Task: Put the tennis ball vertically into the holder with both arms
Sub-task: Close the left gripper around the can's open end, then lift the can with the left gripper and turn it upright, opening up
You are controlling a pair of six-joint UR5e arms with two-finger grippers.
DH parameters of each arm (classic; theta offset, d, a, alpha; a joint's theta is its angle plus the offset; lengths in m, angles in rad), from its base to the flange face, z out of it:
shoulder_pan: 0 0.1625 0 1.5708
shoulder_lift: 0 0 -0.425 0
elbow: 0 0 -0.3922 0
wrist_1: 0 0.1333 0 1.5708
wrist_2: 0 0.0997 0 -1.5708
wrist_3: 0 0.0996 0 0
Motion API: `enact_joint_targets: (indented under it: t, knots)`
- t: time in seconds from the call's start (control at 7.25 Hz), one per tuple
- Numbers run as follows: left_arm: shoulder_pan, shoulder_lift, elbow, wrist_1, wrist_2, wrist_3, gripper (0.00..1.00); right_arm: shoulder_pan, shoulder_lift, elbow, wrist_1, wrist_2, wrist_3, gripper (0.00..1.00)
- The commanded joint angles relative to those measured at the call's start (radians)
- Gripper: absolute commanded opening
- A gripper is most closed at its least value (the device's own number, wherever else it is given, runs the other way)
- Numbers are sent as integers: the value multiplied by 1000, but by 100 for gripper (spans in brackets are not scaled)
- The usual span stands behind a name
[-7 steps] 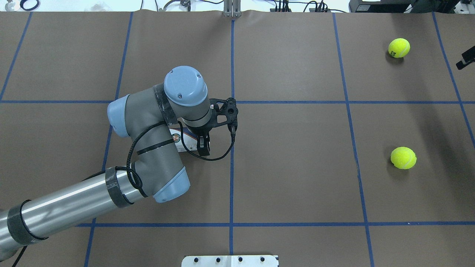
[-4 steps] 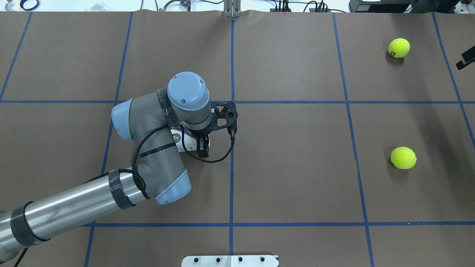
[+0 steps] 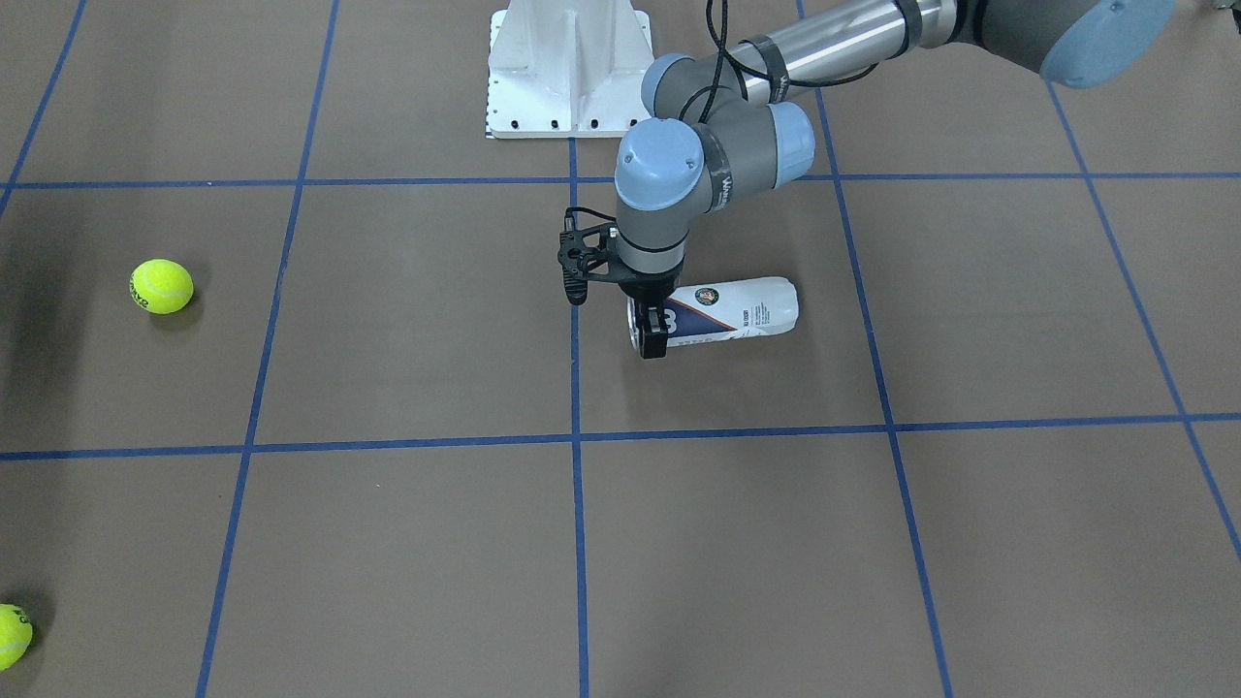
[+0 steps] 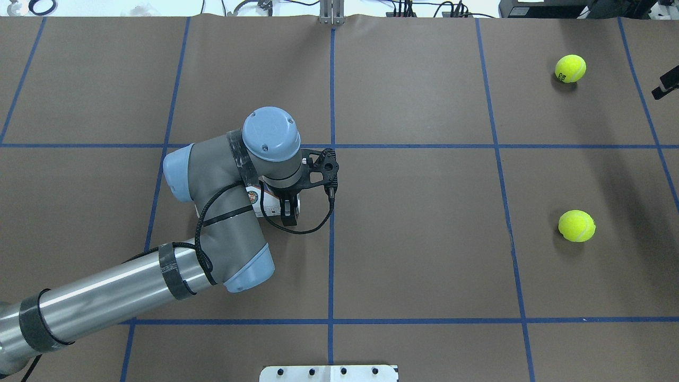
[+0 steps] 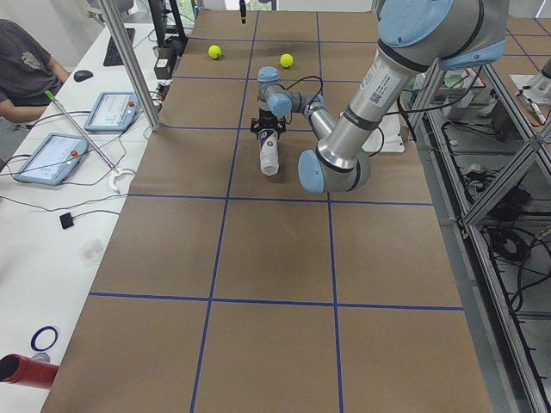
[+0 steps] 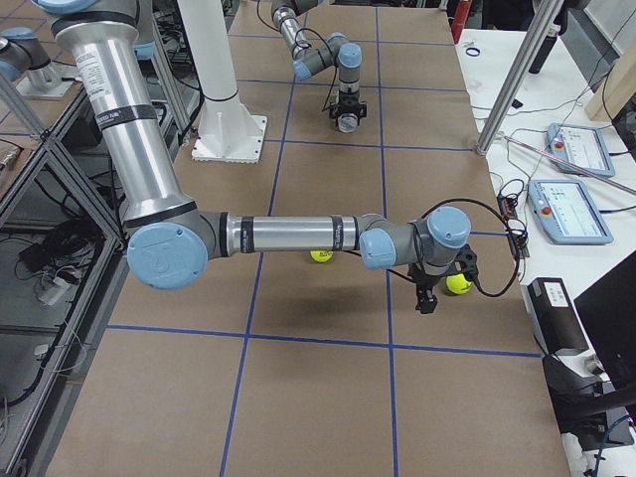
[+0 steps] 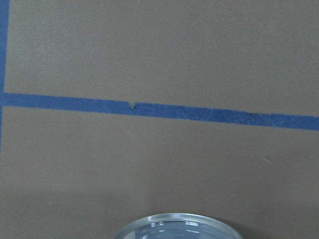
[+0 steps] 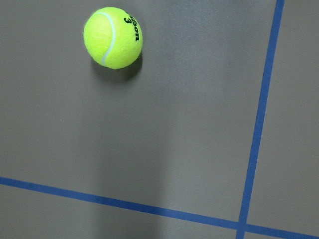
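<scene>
Brown table (image 4: 424, 265) is flat w/ no edges or stops, so anything round prob rolls freely. Left arm (image 4: 106, 297) reaches to mid-table; right arm (image 6: 288, 237) stretches out twd the table's right end. The holder (image 3: 742, 308) lies on its side near the middle, open rim (image 7: 174, 219) twd the robot's right. Uprighting it from a grip so close to the rim could let it swing, slip or squash. Near ball (image 4: 576, 225) & far ball (image 4: 570, 68) sit well apart from it; a nudge likely sends either off. Left gripper (image 3: 650, 334) straddles the holder by the rim, a finger each side; can't tell if they're clamped. Right gripper (image 6: 429, 293) hangs just beside the far ball; finger state can't be told.
</scene>
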Motion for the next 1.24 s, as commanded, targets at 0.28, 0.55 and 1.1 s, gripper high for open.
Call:
enact_joint_targets:
  t: [0.28, 0.55, 1.1]
  knots:
    - [-16, -8, -26, -48, 14, -13, 57, 0, 0, 11, 2, 14, -2, 100]
    - [-82, -8, -24, -357, 14, -203, 57, 0, 2, 11, 3, 12, 0, 100]
    - [-115, 5, 30, -1038, 229, -665, 56, -3, 5, 11, 2, 12, 2, 100]
